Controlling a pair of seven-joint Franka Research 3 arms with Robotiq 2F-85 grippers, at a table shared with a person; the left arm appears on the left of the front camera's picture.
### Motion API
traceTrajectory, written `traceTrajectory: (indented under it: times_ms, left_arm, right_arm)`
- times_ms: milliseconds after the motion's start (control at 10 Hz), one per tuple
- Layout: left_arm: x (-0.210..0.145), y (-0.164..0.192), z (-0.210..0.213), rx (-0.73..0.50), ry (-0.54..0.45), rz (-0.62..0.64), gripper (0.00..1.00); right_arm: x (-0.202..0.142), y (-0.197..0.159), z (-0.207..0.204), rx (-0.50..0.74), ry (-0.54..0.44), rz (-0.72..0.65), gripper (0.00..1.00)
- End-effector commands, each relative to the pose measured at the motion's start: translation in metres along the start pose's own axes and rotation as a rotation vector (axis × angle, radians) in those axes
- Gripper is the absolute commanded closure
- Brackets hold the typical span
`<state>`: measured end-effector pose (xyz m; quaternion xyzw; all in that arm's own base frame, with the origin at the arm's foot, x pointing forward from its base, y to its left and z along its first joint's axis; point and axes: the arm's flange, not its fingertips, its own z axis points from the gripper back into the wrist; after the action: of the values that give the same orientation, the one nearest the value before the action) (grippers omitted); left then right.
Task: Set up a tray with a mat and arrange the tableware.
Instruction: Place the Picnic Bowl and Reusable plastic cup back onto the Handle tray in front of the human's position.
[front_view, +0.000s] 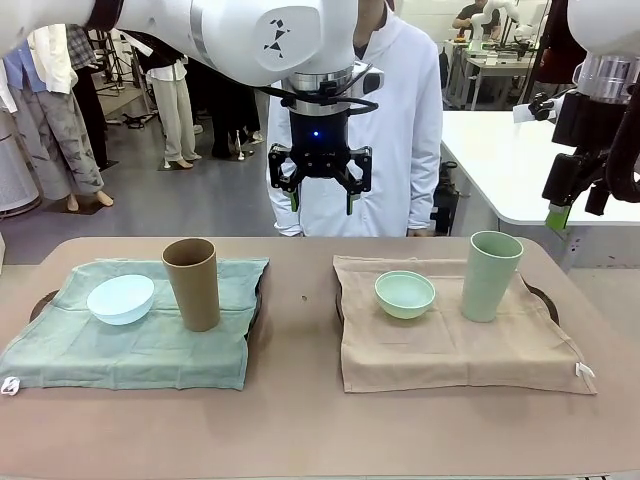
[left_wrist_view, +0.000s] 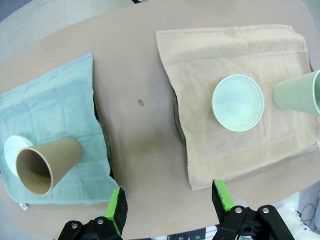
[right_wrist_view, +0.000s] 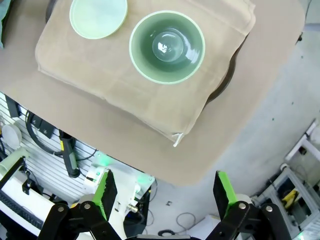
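On the desk (front_view: 300, 400), below and to the left of the left claw (front_view: 320, 175), a green mat (front_view: 140, 340) covers a tray and carries the pale blue bowl (front_view: 121, 298) with the brown cup (front_view: 191, 283) upright just beside it. The left claw hangs high over the far middle of the desk, fingers pointing down, jaws spread and empty. From its wrist camera the bare strip of desk between the two mats lies straight ahead.

Below and to the right of that claw, a beige mat (front_view: 450, 345) holds the mint bowl (front_view: 405, 294) and, near it, the pale green cup (front_view: 490, 275), also upright with its long axis vertical. The right claw (front_view: 575, 195) is raised past the desk's right end, jaws wide and empty; the pale green cup sits ahead of it and lower, nearer to this arm than to the left one.

Both settings look complete, so any adjustment seems likely to be small: the right arm is better placed for the beige side, the left for the green.
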<state>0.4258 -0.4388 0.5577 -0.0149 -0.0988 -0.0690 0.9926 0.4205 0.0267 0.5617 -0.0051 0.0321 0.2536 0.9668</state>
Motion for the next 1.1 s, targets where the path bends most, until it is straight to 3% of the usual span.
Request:
traceTrajectory:
  times_ms: [0,300,700,800,1000]
  left_arm:
    - [0.000,0.000,0.000,0.000,0.000,0.000,0.11]
    - [-0.003,0.071,0.017,-0.046,-0.010,0.002,0.11]
    - [-0.006,0.208,0.016,-0.237,0.076,0.037,0.11]
    - [-0.036,0.303,0.017,-0.456,0.082,0.121,0.11]
    - [-0.039,0.316,0.016,-0.489,0.086,0.132,0.11]
  right_arm:
    - [0.000,0.000,0.000,0.000,0.000,0.000,0.00]
    - [-0.017,-0.020,0.010,0.104,-0.030,-0.017,0.00]
    - [-0.025,-0.059,-0.004,0.279,-0.053,-0.177,0.00]
    - [-0.039,-0.071,-0.011,0.367,-0.082,-0.221,0.00]
    - [-0.041,-0.076,-0.012,0.387,-0.085,-0.219,0.00]
